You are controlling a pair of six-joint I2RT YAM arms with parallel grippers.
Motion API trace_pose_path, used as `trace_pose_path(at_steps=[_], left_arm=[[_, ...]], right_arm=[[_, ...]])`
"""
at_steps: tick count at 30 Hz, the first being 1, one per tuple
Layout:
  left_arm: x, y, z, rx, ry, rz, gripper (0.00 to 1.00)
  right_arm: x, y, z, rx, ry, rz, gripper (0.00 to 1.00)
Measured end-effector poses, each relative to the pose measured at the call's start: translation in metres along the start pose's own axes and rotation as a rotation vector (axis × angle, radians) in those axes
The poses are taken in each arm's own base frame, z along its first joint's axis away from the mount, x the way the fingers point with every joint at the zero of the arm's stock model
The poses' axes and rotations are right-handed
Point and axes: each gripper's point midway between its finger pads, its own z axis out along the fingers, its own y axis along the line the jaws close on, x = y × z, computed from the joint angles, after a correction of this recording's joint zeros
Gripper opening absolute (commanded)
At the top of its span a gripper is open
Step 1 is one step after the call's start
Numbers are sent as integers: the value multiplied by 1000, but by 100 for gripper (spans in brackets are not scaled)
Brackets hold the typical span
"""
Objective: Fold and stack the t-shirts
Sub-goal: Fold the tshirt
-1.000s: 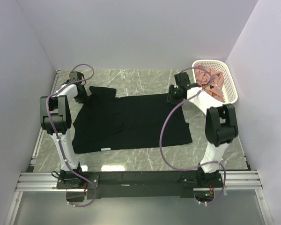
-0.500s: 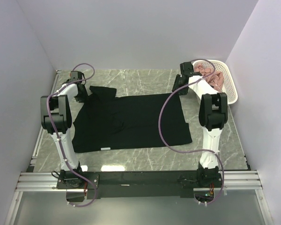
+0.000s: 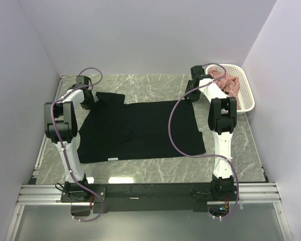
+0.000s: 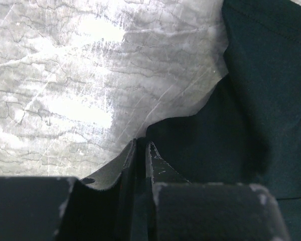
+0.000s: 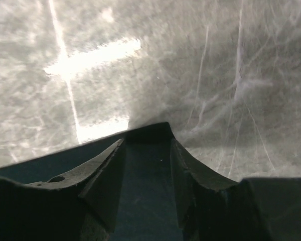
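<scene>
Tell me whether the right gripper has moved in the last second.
Yes: the right gripper moved back and rightward, closer to the basket.

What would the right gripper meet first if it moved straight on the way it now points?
The black t-shirt: its corner already lies inside the open right gripper. Just beyond that comes the marble table, probably close, though depth is unclear.

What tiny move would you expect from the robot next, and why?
Probably the right gripper closing. Its open jaws straddle the far right corner of the black t-shirt, while the left gripper looks pinched shut on the shirt's far left edge. Gripping both ends would let the arms fold it.
</scene>
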Motion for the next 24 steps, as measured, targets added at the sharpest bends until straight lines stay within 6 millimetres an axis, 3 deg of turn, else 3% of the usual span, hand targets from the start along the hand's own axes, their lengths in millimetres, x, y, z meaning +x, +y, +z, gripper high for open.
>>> trace_pose_path(at_steps=[7, 18, 24], left_arm=[[0, -1, 0, -3, -2, 4, 14], [-1, -2, 1, -8, -4, 7, 15], [0, -2, 1, -8, -4, 8, 15]], right_arm=[[-3, 0, 0, 6, 7, -4, 44], [-6, -8, 6, 42, 5, -61, 48], [-5, -9, 7, 34, 21, -117, 36]])
